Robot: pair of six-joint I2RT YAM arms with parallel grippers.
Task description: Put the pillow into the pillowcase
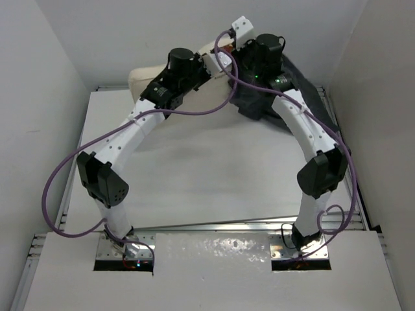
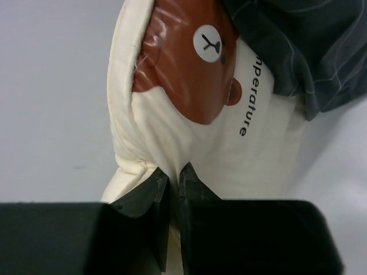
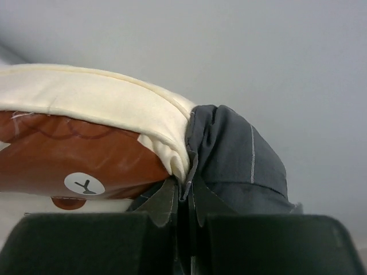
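Note:
The cream pillow (image 1: 141,79) is held up over the table's far part, mostly hidden behind both arms; its brown bear print shows in the left wrist view (image 2: 189,74) and the right wrist view (image 3: 86,154). The dark grey checked pillowcase (image 1: 295,78) is bunched at the far right, over the pillow's right end (image 2: 309,51) (image 3: 241,154). My left gripper (image 2: 170,182) is shut on a fold of the pillow's near edge. My right gripper (image 3: 184,197) is shut on the pillowcase's edge, right against the pillow's corner.
White walls (image 1: 58,58) close in the left, back and right sides. The white table top (image 1: 214,175) stretches between the arms. Purple cables (image 1: 58,175) loop beside both arms. A metal rail (image 1: 220,227) runs along the near edge.

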